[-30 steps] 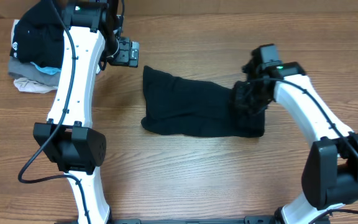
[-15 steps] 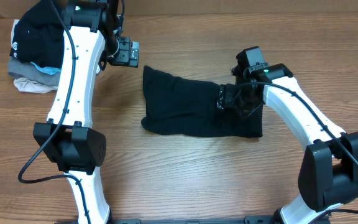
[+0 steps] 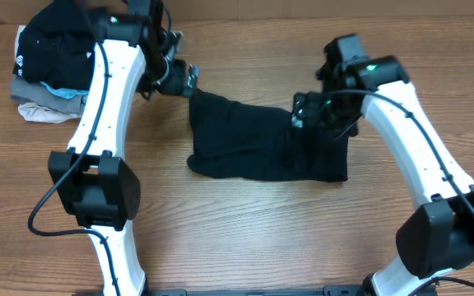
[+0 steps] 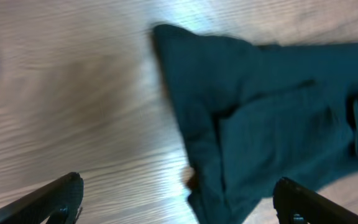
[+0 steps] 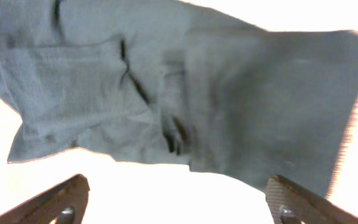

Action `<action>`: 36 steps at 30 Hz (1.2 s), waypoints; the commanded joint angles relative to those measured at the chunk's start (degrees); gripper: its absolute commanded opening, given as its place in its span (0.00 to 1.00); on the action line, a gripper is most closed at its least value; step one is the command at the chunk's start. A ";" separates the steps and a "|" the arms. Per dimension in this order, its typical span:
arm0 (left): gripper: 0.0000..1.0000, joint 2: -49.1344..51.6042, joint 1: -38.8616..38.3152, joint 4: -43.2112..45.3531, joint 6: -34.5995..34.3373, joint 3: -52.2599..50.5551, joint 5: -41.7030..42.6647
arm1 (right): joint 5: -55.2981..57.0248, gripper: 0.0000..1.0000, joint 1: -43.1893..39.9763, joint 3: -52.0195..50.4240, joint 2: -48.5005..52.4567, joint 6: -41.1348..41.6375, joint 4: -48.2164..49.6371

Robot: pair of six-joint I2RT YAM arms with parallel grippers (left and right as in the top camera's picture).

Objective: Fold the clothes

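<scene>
Table (image 3: 245, 234): black tee (image 3: 245, 144) beneath R tool (image 3: 309, 115)

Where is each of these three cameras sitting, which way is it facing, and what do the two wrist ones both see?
Overhead: fixed above the table, facing straight down at the black T-shirt; both arms, the left gripper and right gripper show.
Left wrist: on the left arm, tilted down at the T-shirt's end; its spread fingertips show.
Right wrist: on the right arm, facing down onto the T-shirt; its spread fingertips show.
Shared: both wrist views see the same T-shirt.
</scene>
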 commanded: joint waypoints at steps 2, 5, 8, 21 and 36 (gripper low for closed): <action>1.00 -0.63 0.26 3.50 6.19 -8.70 11.13 | 4.24 0.98 -4.35 4.00 -0.28 -2.40 -2.93; 1.00 -0.63 0.26 5.64 7.10 -13.33 13.88 | 4.31 0.99 -6.49 3.98 -0.28 -2.89 -4.20; 1.00 -0.63 0.22 7.63 8.81 -16.79 15.19 | 4.26 0.99 -7.78 3.98 -0.26 -4.13 -4.72; 1.00 -0.63 0.02 19.39 10.23 -31.41 14.93 | 4.26 1.00 -8.76 3.98 -0.26 -4.33 -4.42; 0.93 -0.61 -1.09 37.38 4.15 -45.05 14.93 | 4.24 1.00 -8.76 3.98 -0.26 -4.28 -3.23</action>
